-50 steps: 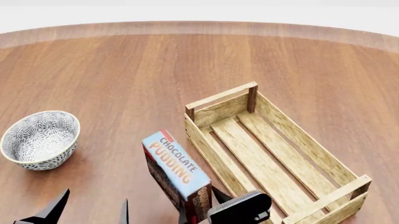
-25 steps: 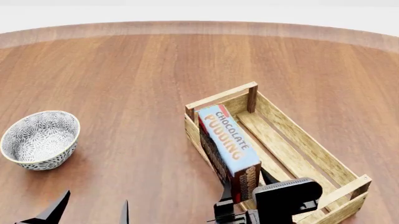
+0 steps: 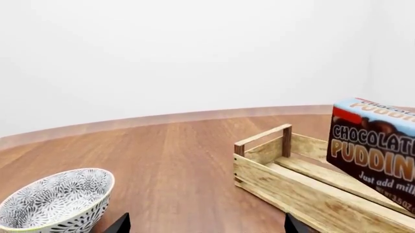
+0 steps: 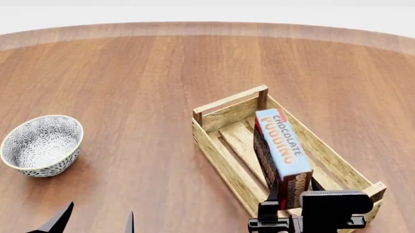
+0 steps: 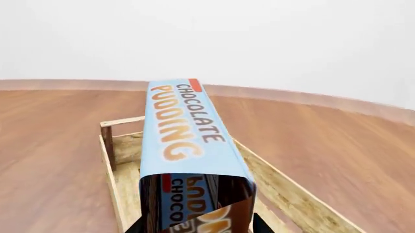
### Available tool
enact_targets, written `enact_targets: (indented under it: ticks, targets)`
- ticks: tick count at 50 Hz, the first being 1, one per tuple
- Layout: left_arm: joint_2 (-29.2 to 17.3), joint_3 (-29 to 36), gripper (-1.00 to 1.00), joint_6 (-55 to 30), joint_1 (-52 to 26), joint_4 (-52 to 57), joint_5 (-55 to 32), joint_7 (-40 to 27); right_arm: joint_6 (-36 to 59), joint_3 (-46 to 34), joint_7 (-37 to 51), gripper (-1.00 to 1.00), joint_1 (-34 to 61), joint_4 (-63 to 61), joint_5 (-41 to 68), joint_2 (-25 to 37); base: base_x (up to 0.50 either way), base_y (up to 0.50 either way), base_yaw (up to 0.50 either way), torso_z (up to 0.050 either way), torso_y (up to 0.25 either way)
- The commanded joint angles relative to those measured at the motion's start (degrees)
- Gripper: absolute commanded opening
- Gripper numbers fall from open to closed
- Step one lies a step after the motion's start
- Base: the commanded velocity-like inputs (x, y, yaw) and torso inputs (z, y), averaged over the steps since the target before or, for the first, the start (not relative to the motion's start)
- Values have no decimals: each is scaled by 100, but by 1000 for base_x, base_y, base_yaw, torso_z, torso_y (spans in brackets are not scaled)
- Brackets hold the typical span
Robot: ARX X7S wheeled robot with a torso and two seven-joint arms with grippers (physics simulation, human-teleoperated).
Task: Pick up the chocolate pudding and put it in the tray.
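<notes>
The chocolate pudding carton (image 4: 280, 145), light-blue face with orange lettering and dark brown sides, is held on edge over the inside of the tray (image 4: 217, 151), a long crate of light wooden slats with bar handles. My right gripper (image 4: 293, 206) is shut on the carton's near end. In the right wrist view the carton (image 5: 184, 128) fills the middle, with the tray (image 5: 112, 182) below it. My left gripper (image 4: 97, 221) is open and empty, low at the near left. The left wrist view shows the carton (image 3: 372, 150) over the tray (image 3: 292, 189).
A white-grey patterned bowl (image 4: 42, 144) stands on the brown wooden table (image 4: 143, 73) at the left, well apart from the tray; it also shows in the left wrist view (image 3: 55, 204). The table's curved far edge runs across the back.
My right gripper has carried the carton to the right, from the table left of the tray to over the tray's inside. The left gripper has not moved.
</notes>
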Motion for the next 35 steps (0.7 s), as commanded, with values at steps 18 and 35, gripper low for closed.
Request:
enact_targets:
  ticks: [18, 35]
  targets:
    - [-43, 59, 100, -7, -67, -56, -61, -47, -5, 343, -403, -100, 570, 1850, -12, -679, 0, 0, 0, 0, 1]
    - [-49, 87, 100, 113, -84, -205, -89, -60, 72, 356, -505, -100, 743, 2141, -35, -811, 0, 0, 0, 0, 0]
